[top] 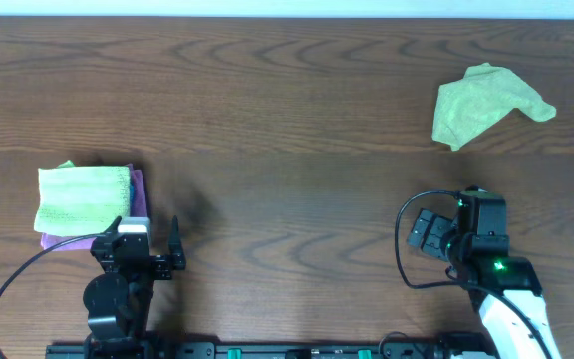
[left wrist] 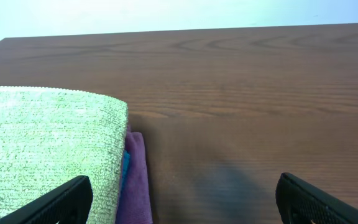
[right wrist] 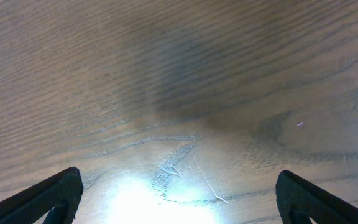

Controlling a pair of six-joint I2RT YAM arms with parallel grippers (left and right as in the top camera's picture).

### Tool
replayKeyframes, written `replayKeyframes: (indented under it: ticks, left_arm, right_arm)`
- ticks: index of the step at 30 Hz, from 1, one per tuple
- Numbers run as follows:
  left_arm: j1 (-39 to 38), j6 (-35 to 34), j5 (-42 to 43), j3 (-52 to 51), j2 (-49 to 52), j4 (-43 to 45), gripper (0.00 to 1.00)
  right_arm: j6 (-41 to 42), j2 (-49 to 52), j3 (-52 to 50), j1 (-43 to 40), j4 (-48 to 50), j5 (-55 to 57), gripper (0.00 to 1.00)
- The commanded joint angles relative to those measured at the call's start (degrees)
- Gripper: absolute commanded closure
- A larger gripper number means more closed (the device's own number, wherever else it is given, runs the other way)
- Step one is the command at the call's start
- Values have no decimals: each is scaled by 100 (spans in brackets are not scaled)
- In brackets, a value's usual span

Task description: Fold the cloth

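A crumpled light green cloth lies unfolded at the far right of the wooden table. My right gripper is open and empty, well in front of it, over bare wood; its two fingers spread wide in the right wrist view, where the cloth is out of view. My left gripper is open and empty at the front left, beside a stack of folded cloths. In the left wrist view its left finger sits over the stack's green top cloth.
The stack has a green cloth on top, with blue and purple cloths under it. A black cable loops by the right arm. The table's far edge meets a pale wall.
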Motion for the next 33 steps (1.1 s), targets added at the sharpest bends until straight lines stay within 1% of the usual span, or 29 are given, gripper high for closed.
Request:
replayKeyframes:
  ticks: [1, 13, 16, 20, 22, 24, 26, 29, 33]
  left_arm:
    - [-20, 103, -129, -120, -42, -61, 5]
    - [-20, 101, -129, -120, -42, -63, 5]
    - [-20, 103, -129, -120, -42, -63, 5]
    - [-20, 103, -129, -120, -42, -63, 5]
    - [-20, 103, -129, -120, -42, -61, 5]
    - [-20, 103, -129, -120, -42, -63, 5]
    - [-20, 103, -129, -120, -42, -63, 5]
    - [-20, 103, -129, -120, -42, -63, 5]
    - [-20, 103, -129, -120, -42, -63, 5]
  right_arm:
    - [31, -46, -9, -26, -7, 59, 1]
    - [26, -164, -9, -26, -26, 63, 1]
    - [-28, -505, -11, -26, -118, 310, 1]
    - [-94, -1353, -109, -26, -125, 651, 1]
    - [-498, -1661, -280, -26, -17, 638, 1]
    - [-1032, -2004, -575, -26, 203, 411, 1]
    - [-1384, -2315, -890, -26, 411, 133, 1]
    - [-1694, -2798, -1480, -26, 758, -168, 1]
    - [-1880, -3307, -1993, -26, 898, -291, 1]
